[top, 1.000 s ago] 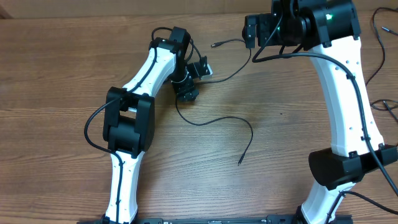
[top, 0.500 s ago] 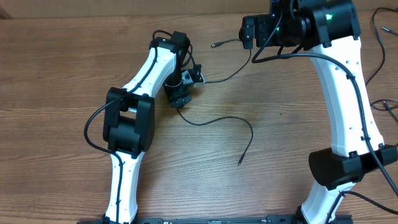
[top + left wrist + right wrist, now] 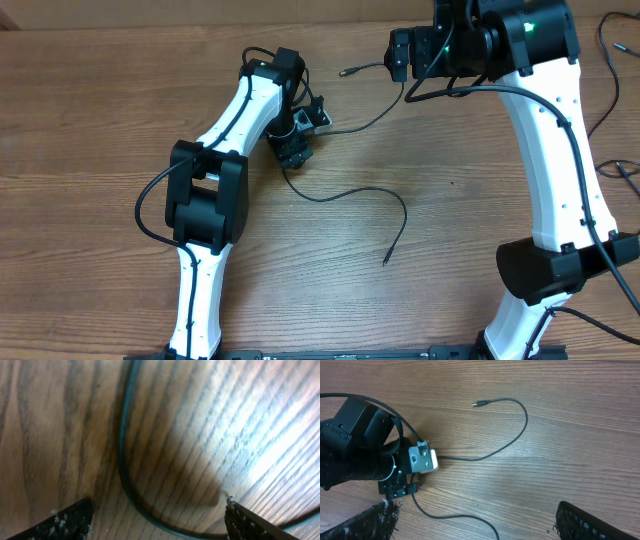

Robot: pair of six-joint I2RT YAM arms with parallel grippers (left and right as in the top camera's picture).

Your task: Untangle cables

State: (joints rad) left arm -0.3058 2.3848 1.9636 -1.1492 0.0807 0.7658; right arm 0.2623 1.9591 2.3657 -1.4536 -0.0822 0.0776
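Left wrist view: the thin black flexible cable (image 3: 123, 460) lies flat on the brown wood-grain table (image 3: 225, 415). It comes down from the top edge, then bends right along the bottom edge. The bend sits inside the left gripper (image 3: 155, 520), nearer its left finger.

Left gripper: parted wide, with one black textured fingertip (image 3: 65, 522) in each bottom corner. Neither visibly touches the cable and nothing is held. The view is very close and soft in focus, and only the tips of the fingers are in frame.

Overhead: the left gripper (image 3: 293, 152) points down at the table, and cable leaves it on two sides.
- One stretch (image 3: 350, 191) loops below and to the right, ending in a free dark tip (image 3: 385, 262) well apart from both arms.
- The other stretch (image 3: 375, 118) runs right and curls up to a small black plug (image 3: 343, 72), just beside the right gripper (image 3: 401, 52).
- Cannot tell whether the two stretches are one cord; the gripper body covers the join.

Right wrist view: the right gripper (image 3: 475, 512) is spread wide and well above the table, holding and touching nothing. Only its finger ends show in the bottom corners. The plug (image 3: 479, 404) lies far from them in this view.
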